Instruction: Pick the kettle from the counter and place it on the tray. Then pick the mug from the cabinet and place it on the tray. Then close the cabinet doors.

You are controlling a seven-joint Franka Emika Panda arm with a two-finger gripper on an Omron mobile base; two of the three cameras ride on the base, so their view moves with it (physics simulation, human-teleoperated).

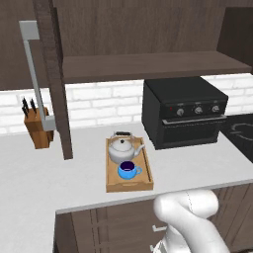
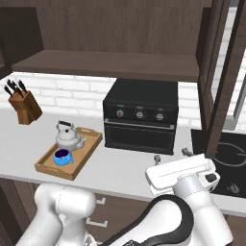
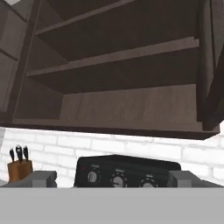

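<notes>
Nearest the lens in the right base view is the white arm, and at its end the claw point(image 2: 170, 154), seen from behind: two small dark tips poke up above the white hand, set apart with nothing between them. It hangs over the front edge of the wide light-grey tabletop point(image 2: 120, 168), before the black countertop oven point(image 2: 140, 116).

The hand view looks up past that oven's three knobs into the dark brown wooden wall cabinet point(image 3: 127, 87), showing two shelves inside, a thing neither base view gives so plainly.

Left of the oven lies the rectangular light-brown wooden tray point(image 1: 144, 184) with a low rim. On it stands the squat silver-grey metal kettle point(image 1: 122, 148) with a dark arched handle, at the far end, spout turned toward the oven. Just in front of the kettle, also inside the tray, sits the small bright blue mug point(image 1: 128, 170) with a dark inside, its handle pointing toward the oven.

The left base view shows one tall dark brown cabinet door point(image 1: 57, 84) swung open, edge toward the camera, with its long grey bar handle point(image 1: 35, 74) beside it. The right base view shows the other door point(image 2: 226, 77) open at the right, over a black cooktop point(image 2: 221, 161).

A wooden knife block point(image 1: 38, 127) with dark handles stands by the white brick wall point(image 1: 99, 106), well apart from the tray.

No writing or brand can be read anywhere.
</notes>
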